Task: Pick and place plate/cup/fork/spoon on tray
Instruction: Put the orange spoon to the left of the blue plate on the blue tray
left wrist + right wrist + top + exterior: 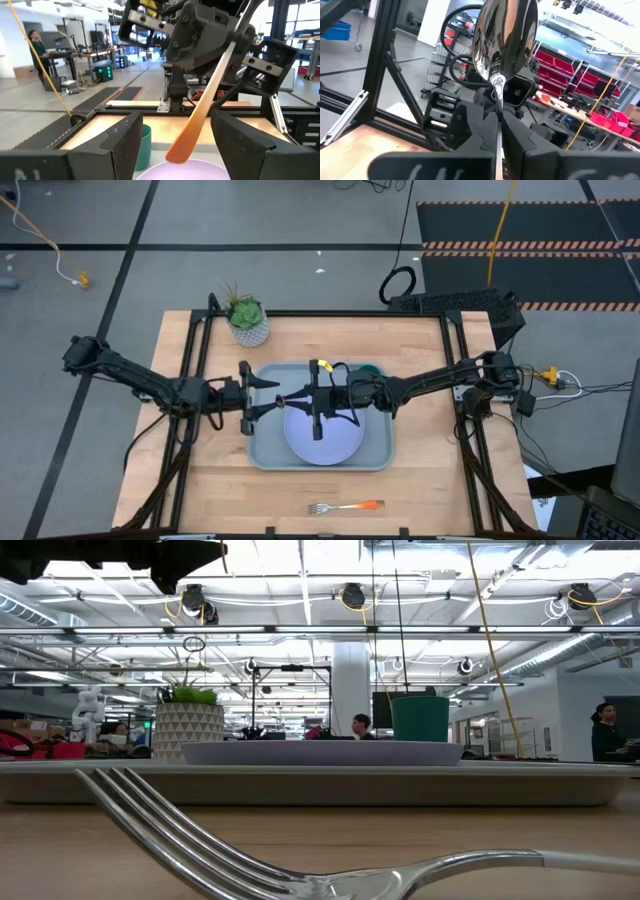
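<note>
The grey-blue tray [262, 455] lies mid-table with the lavender plate [325, 438] on it and the dark green cup [371, 369] at its far right corner. The orange-handled fork [345, 507] lies on the wood near the front edge. My right gripper [312, 398] hovers over the plate, shut on the spoon [200, 115]. My left gripper [278, 396] faces it from the tray's left side, open. In the left wrist view the spoon handle's free end [175, 150] shows between the left fingers, and I see no touch. My right gripper pinches the spoon's thin metal neck [496, 100], just below the bowl [505, 35], between its two fingers. The fingers come about level from the table's right side. The spoon is lifted clear, bowl up, its orange handle [210, 95] slanting down over the plate.
A white pot with a green plant [248, 325] stands at the table's far left, beyond the tray. Black frame rails run along the table's left and right sides. People and benches show in the room beyond the table.
</note>
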Motion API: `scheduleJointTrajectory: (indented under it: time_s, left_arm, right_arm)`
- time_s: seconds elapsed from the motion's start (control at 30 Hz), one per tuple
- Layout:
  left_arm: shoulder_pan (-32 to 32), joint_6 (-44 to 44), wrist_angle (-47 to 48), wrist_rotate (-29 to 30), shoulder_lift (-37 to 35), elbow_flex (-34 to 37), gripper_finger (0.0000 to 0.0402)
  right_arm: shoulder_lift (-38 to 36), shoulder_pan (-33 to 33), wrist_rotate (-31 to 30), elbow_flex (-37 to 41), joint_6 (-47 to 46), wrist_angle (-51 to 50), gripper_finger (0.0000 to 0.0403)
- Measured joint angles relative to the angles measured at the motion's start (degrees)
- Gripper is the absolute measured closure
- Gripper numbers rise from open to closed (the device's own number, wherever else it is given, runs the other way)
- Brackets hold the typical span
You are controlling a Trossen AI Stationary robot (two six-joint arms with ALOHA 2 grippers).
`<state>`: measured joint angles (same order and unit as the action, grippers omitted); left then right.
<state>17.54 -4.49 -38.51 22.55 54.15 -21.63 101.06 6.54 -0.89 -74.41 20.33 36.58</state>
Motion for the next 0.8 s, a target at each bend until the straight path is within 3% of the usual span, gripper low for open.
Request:
scheduleJointTrajectory:
  time_s: [0.57, 0.67, 0.8]
  left_arm:
    - [-1.0, 3.3, -1.1, 3.0, 4.7, 0.0, 0.0167]
    - [-1.0, 3.3, -0.6, 3.0, 4.7, 0.0, 0.0200]
    - [-1.0, 2.6, 0.3, 2.3, 4.4, 0.0, 0.0290]
  right_arm:
    - [3.9, -1.3, 1.2, 0.0, -1.9, 3.6, 0.0403]
    - [3.9, -1.3, 1.2, 0.0, -1.8, 3.5, 0.0403]
    - [3.9, -1.3, 1.1, 0.0, -1.7, 3.1, 0.0403]
